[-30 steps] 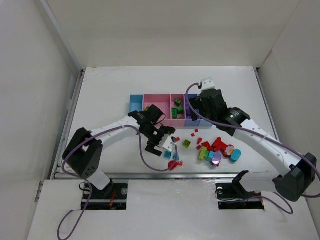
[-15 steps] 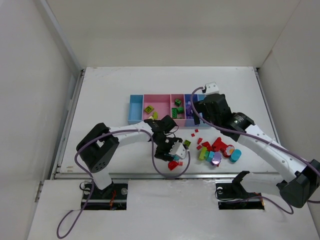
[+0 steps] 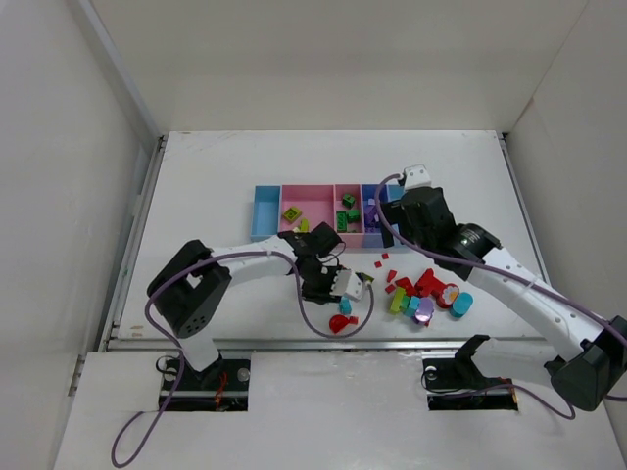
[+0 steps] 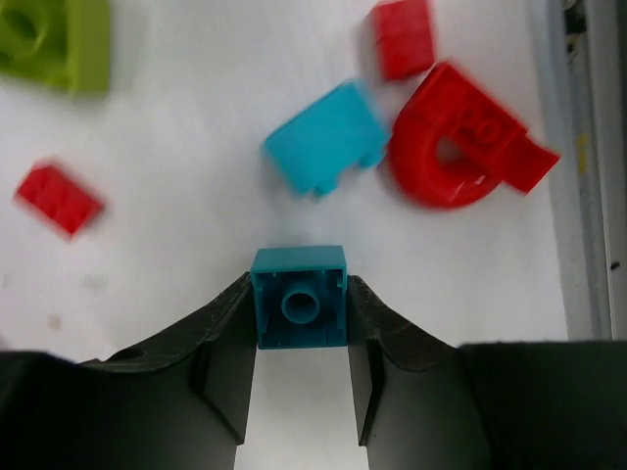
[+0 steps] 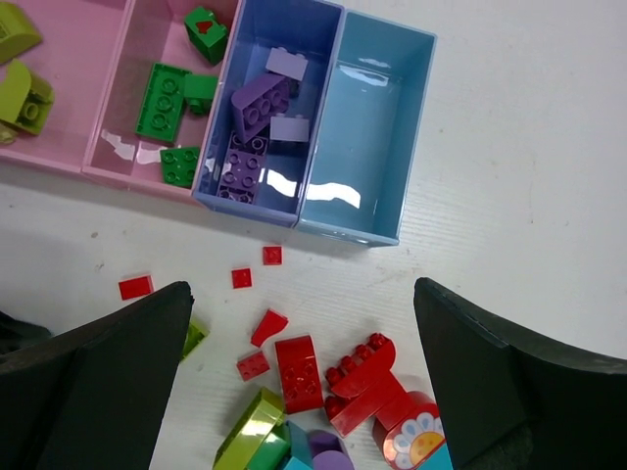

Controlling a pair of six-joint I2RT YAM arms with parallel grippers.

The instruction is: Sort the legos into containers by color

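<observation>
My left gripper [image 4: 299,296] is shut on a small teal lego [image 4: 299,310], pinched between its fingertips over the white table; in the top view it [image 3: 347,286] sits in front of the containers [image 3: 265,233]. Near it lie a cyan lego [image 4: 323,152], a red arch piece [image 4: 460,147] and small red legos [image 4: 402,37]. My right gripper [image 5: 304,333] is open and holds nothing, hovering over the purple-blue bin [image 5: 220,191] and the light blue bin [image 5: 364,230].
The purple-blue bin holds purple bricks [image 5: 255,108], the narrow pink bin green ones [image 5: 162,98], the wide pink bin lime ones [image 5: 22,98]. A mixed pile [image 3: 428,294] lies at the front right. The table's front edge [image 4: 578,196] runs close by the left gripper.
The left gripper came down to the loose bricks and closed on the teal lego. The right arm drew back slightly from the bins, still open.
</observation>
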